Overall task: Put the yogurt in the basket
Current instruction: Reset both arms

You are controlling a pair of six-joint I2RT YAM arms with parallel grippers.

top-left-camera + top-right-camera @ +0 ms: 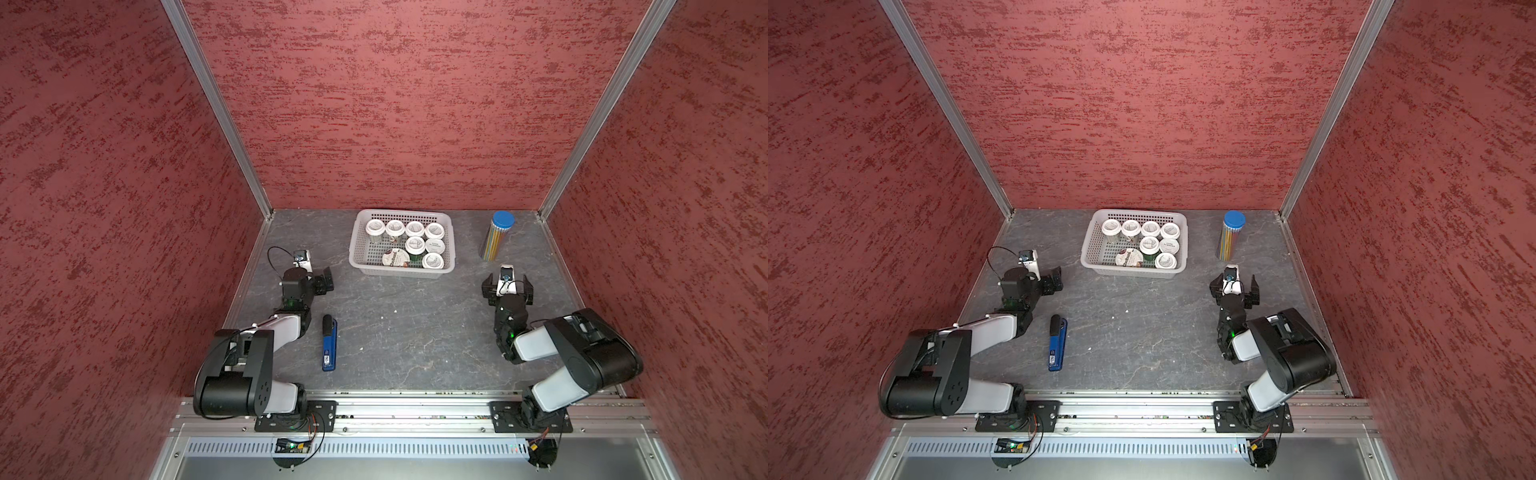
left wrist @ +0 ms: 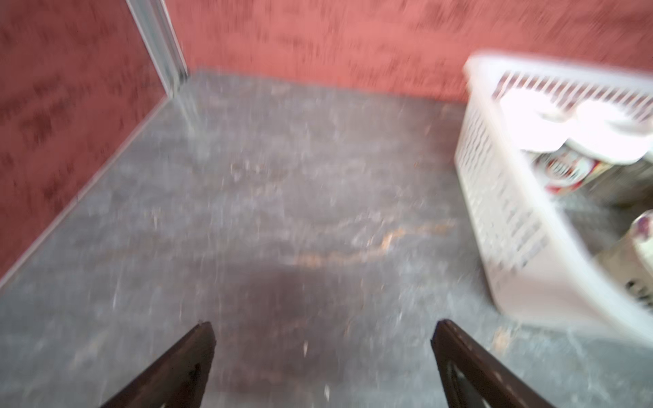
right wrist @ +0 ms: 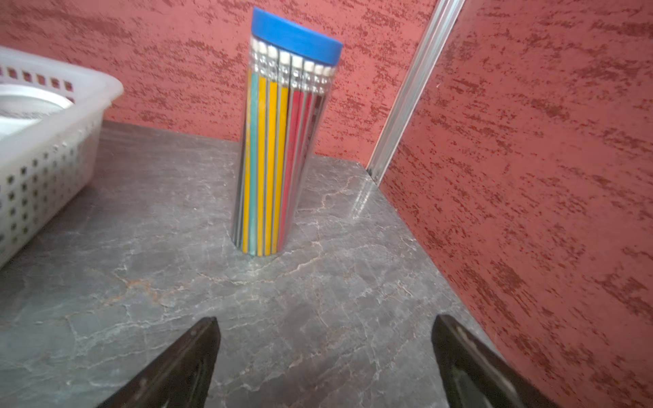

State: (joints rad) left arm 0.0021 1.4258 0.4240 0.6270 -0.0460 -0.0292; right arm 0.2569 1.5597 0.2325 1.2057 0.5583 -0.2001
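Pale greyish-white perforated plastic basket (image 1: 405, 273) is noted at the back centre of the dark grey marbled tabletop (image 1: 415, 328), close to the red textured rear wall (image 1: 395, 104).

The yogurt (image 1: 414, 229) is found wholly inside the basket, eight cups counted. Seven small round white-lidded cups are packed upright toward the right: four along the far wall, two in front of them, one at the near right corner. The wider "Chobani" cup (image 1: 395, 257) is set at the near middle. Whether it is upright or tipped cannot be told. The left part of the basket floor is left bare.

A tall clear tube of coloured pencils with a blue cap (image 1: 496, 237) is seen upright at the back right, apart from the basket. A blue and black stapler (image 1: 329, 343) is laid flat at the near left, just beside the left forearm.

The left gripper (image 2: 321, 328) is placed left of the basket; its wrist view is blurred, yet the jaws are seen spread wide over bare tabletop, nothing held. The right gripper (image 3: 325, 323) is placed right of the basket, nearer than the pencil tube, with jaws equally wide and nothing gripped or touched.
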